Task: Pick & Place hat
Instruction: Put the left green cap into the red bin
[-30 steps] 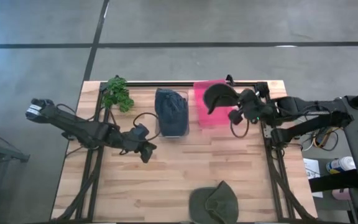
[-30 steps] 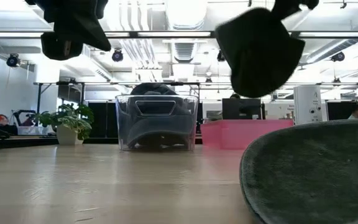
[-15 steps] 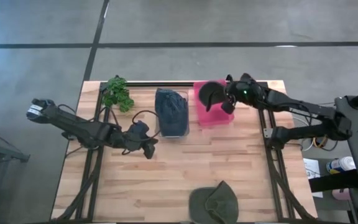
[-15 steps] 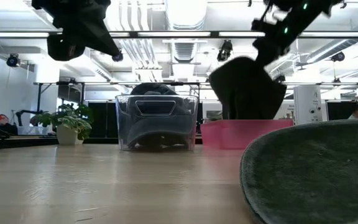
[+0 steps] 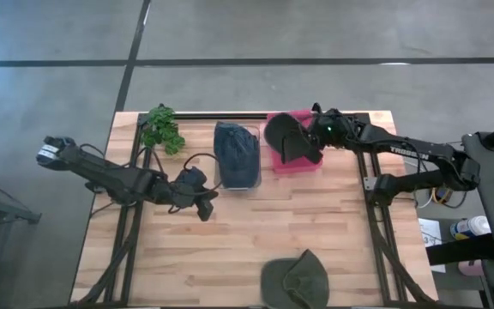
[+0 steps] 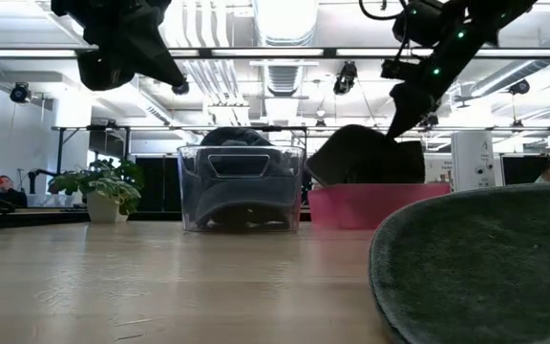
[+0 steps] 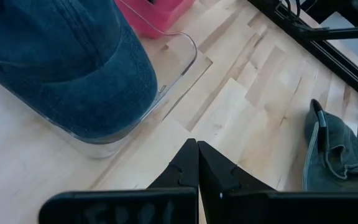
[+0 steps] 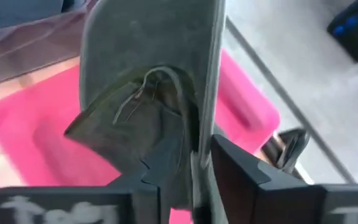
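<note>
Hat (image 5: 288,141) is sitting over the pink bin (image 5: 308,163) at the far right of the table (image 5: 256,232), and I am watching it from above as it is covering most of the bin's opening. My right gripper (image 5: 318,137) is hovering just beside the hat's right edge, over the bin. Through the right wrist camera I am seeing the hat's brim (image 8: 160,74) standing between the two dark fingers (image 8: 241,168), with a gap showing on one side of the fabric, so the jaws are standing parted around it; whether they are pressing the cloth at all I cannot tell. At table height the hat (image 6: 363,158) is resting with its lower part inside the pink bin (image 6: 375,205), tilted, with the right gripper (image 6: 404,100) just above its upper right corner. My left gripper (image 5: 202,209) is waiting over the middle-left of the table, near the clear bin (image 5: 237,176) that is holding a blue cap (image 5: 236,148), and its fingers (image 7: 188,168) are pressed together on nothing. Another green hat (image 5: 295,281) is lying at the table's near edge, well apart from both arms, and a small plant (image 5: 162,129) is standing at the far left corner.
</note>
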### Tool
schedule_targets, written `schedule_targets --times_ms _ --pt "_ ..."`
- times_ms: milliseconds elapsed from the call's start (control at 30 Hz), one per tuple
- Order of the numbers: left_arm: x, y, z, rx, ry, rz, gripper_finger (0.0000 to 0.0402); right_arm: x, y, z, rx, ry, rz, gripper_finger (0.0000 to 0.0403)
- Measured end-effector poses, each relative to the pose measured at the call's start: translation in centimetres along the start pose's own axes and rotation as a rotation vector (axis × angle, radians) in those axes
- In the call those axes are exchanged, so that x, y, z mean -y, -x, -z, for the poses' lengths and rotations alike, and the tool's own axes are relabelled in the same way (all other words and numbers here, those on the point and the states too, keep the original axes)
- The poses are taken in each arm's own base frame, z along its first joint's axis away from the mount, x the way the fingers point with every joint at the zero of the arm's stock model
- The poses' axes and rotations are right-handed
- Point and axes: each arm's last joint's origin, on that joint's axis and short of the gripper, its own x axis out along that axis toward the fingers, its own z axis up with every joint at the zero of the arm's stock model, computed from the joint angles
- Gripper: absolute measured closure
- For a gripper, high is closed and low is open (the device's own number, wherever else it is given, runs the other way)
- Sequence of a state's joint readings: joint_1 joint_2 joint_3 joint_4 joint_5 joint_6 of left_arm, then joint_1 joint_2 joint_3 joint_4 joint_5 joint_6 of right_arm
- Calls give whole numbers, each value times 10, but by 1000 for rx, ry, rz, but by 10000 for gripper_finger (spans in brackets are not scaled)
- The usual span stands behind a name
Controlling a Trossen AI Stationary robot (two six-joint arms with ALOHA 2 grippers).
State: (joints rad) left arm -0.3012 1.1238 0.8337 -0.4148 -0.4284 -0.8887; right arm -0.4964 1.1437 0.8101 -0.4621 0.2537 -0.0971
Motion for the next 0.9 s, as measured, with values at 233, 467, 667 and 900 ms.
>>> schedule_targets --times_ms 233,467,667,900 --pt "-3 -2 -3 8 -44 -15 401 -23 17 12 -75 54 -17 274" --pt "-9 -5 -9 17 -18 -38 401 -48 22 18 -107 63 -52 335" --pt "-8 -5 -9 13 -16 -29 401 -48 37 -4 -42 9 -120 343" --pt "-10 -6 -11 16 -4 -38 401 -22 39 -44 1 -146 -73 270"
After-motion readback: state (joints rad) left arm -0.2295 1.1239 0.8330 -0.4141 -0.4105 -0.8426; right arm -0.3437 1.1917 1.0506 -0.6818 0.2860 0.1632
